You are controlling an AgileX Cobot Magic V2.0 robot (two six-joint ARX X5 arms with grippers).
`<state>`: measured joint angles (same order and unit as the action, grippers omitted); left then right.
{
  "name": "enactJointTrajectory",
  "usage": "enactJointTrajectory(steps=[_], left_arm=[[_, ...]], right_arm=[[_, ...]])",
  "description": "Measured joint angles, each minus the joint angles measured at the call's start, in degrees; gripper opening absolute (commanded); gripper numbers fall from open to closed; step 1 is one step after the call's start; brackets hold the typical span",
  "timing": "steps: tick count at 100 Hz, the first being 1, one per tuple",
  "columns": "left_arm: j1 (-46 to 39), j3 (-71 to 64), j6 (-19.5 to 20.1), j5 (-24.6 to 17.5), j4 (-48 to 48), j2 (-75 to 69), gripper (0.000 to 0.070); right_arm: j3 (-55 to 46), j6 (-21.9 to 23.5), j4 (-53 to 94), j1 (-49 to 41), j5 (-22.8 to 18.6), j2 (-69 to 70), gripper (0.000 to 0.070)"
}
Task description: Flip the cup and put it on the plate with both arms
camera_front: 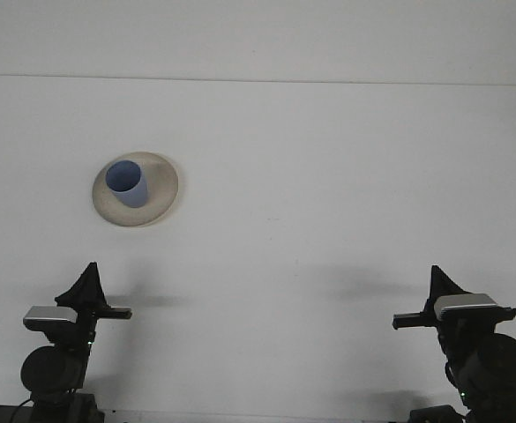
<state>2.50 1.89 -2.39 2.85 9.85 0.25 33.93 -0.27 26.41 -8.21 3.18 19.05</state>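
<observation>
A blue cup (126,183) stands upright, mouth up, on a beige plate (156,196) at the left of the white table. My left gripper (88,283) is low at the front left, well short of the plate and apart from it. My right gripper (439,280) sits low at the front right, far from the cup. Both point away from the camera, and their tips look like single dark points.
The white table (328,194) stretches to a back edge near the top of the view. Both arm bases (53,366) rise from the bottom corners.
</observation>
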Motion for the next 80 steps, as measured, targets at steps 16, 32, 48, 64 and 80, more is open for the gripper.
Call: enactJointTrajectory(steps=[16, 32, 48, 64, 80], left_arm=[[0.00, 0.00, 0.02, 0.00, 0.00, 0.00, 0.0012], [0.00, 0.00, 0.02, 0.00, 0.00, 0.00, 0.0012], [0.00, 0.00, 0.00, 0.00, 0.00, 0.00, 0.0012], [0.00, 0.02, 0.00, 0.00, 0.00, 0.00, 0.0012], [0.00, 0.00, 0.02, 0.00, -0.02, 0.00, 0.0012]], right_arm=[[0.00, 0.00, 0.02, 0.00, 0.00, 0.00, 0.0000], [0.00, 0.00, 0.00, 0.00, 0.00, 0.00, 0.0000], [-0.04, 0.00, -0.20, 0.26, 0.04, -0.37, 0.0000], [-2.43, 0.02, -0.55, 1.88, 0.00, -4.50, 0.0000], [-7.23, 0.02, -1.73, 4.04, -0.11, -9.86, 0.0000]])
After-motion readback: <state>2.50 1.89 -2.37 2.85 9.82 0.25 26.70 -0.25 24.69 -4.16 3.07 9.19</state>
